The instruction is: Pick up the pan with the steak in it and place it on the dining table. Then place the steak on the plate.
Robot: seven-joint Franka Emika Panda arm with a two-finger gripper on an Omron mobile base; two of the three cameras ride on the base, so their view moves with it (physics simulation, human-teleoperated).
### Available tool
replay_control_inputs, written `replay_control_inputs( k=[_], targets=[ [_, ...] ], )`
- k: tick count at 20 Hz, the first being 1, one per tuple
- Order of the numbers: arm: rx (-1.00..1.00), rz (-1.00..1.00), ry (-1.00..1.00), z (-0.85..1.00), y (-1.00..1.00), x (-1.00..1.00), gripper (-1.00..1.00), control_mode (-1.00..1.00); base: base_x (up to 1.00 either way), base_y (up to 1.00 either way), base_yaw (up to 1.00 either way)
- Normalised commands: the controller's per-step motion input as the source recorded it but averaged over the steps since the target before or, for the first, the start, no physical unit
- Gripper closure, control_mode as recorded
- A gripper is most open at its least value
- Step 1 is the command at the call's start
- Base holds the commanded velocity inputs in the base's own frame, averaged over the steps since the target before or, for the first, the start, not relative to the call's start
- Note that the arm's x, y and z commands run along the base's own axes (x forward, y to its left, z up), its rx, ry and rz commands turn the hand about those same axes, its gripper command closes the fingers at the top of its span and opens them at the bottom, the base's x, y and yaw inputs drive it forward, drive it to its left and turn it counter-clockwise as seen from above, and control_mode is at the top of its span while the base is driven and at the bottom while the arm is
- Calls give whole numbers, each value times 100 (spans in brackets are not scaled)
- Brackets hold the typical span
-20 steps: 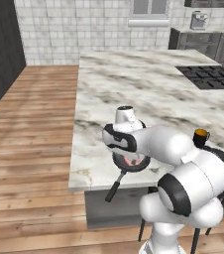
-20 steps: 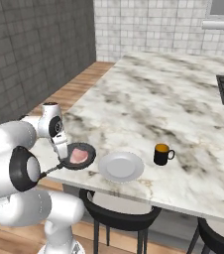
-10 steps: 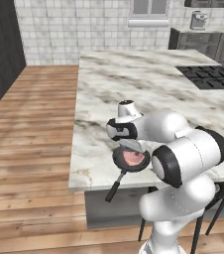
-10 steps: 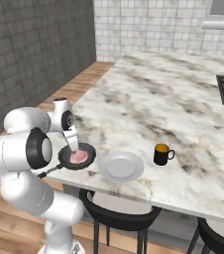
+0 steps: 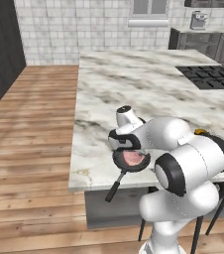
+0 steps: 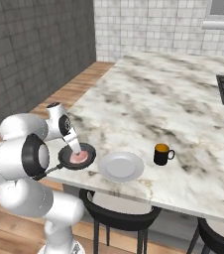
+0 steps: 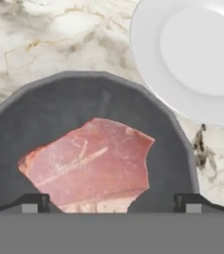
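Steak (image 7: pixel 88 163) is targeted inside the pan (image 7: pixel 44 99) beside the plate (image 7: pixel 198 54); jaws are spread wide above it, descent needed.

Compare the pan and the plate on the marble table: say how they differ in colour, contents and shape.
Colour: the pan is black with a dark inside; the plate is light grey. Contents: the pan holds the pink-red steak; the plate is bare. Shape: the pan has a long straight handle that sticks out past the table edge; the plate has none and looks slightly wider. Both are round and shallow and sit side by side near the edge of the dining table.
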Motion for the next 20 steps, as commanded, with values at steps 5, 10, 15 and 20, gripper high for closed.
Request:
replay_control_inputs(
  k=[5, 10, 15, 20],
  targets=[
    [0, 4, 2, -13, -12, 22, -100, -100, 0, 0, 0],
    [0, 10, 2, -12, -34, 18, -100, -100, 0, 0, 0],
    [0, 0, 0, -3, 0, 0, -100, -100, 0, 0, 0],
    [0, 3, 0, -26, -8, 0, -100, -100, 0, 0, 0]
  ],
)
